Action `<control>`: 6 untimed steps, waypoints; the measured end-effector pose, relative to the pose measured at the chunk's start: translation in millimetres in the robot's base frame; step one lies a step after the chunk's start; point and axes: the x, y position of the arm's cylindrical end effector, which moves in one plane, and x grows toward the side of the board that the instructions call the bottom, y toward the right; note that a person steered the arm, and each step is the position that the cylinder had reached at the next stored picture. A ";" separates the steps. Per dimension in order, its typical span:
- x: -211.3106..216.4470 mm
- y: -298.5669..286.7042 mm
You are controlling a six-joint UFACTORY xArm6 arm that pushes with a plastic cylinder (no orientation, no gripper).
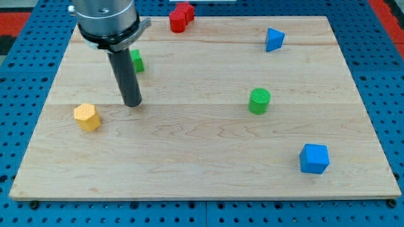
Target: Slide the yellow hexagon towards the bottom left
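Now tip (pixel 132 104) rests on tabletop (pixel 202 170), just right of and slightly above yellow hexagon (pixel 87 116), not touching. Hexagon near tabletop's left edge. No jaws: plain rod. Green cylinder (pixel 259 101) well right of hexagon.

The arm comes in from the view's top left, its grey wrist housing (pixel 107 22) upright over the far left of the worktop (pixel 189 157), the dark rod hanging straight down to my tip (pixel 132 104).
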 end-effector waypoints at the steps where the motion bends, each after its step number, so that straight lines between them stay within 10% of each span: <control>1: 0.0 -24.1; 6: 59.6 -45.9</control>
